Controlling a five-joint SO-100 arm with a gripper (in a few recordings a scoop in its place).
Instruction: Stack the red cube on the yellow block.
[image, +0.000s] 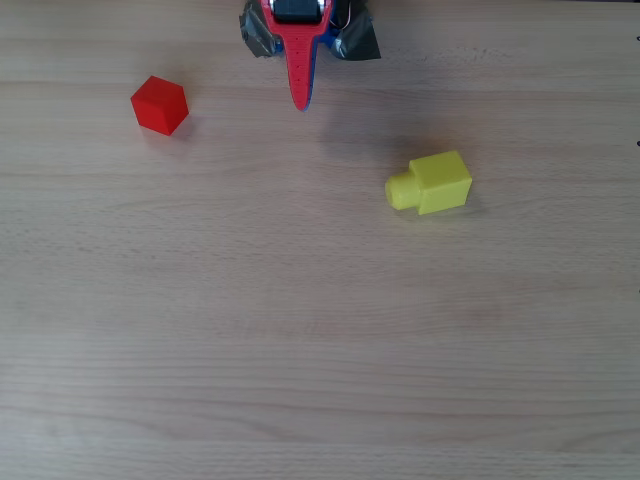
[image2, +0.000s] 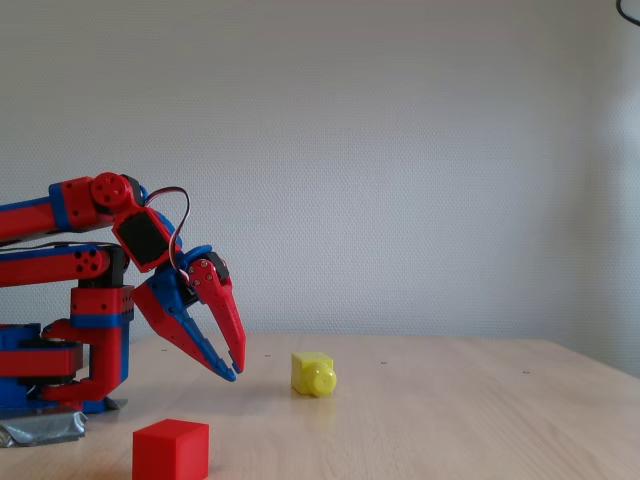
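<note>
In the overhead view the gripper pokes in from the top edge as a narrow red-and-blue wedge whose tip points down the picture. Its two fingers overlap into one shape from above, so this view alone does not settle how the jaws stand. The red cube sits to the left of the tip, well apart from it, and is turned a little so that a corner faces the viewer. The yellow block lies lower and to the right, with its round stub pointing left along the wooden table. The stub lies sideways, which leaves a flat face upward, a fair seat for the cube. The two pieces are well apart, with the tip roughly between them, so the arm looks folded at rest before any reach.

In the fixed view the gripper hangs above the table and slants down to the right. Its fingers meet near the tips, so the jaws look together and hold nothing. The red cube stands in the foreground, below the tip and nearer the camera. The yellow block is farther back and to the right. Nothing is stacked yet; I judge the first job is to open over the cube.
</note>
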